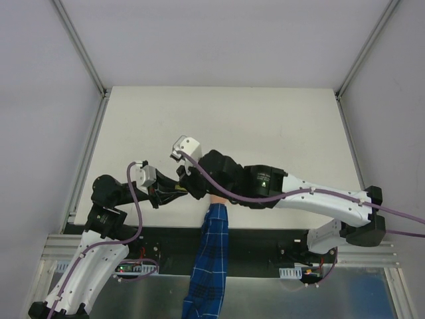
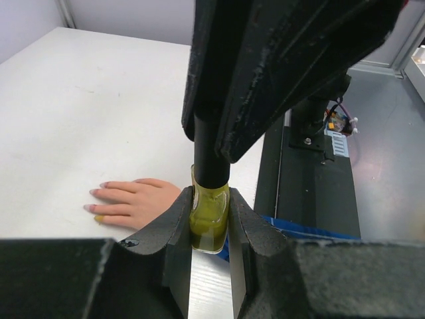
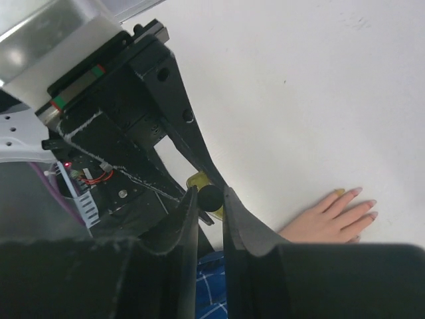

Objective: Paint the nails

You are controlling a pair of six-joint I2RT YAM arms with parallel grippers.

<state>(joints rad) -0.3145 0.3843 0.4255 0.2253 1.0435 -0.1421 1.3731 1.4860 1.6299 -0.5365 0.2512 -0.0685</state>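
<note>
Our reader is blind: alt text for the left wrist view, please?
The left gripper clamps a yellow polish bottle upright while the right gripper grips its black cap from above. A mannequin hand lies flat on the white table beside it.

No legible text or labels anywhere.

The nails (image 2: 88, 207) are lying face up at the fingertips of the peach mannequin hand (image 2: 143, 206), at the end away from its wrist, and most are showing a pale pink colour while the outer nail (image 2: 98, 218) is looking yellowish.
</note>
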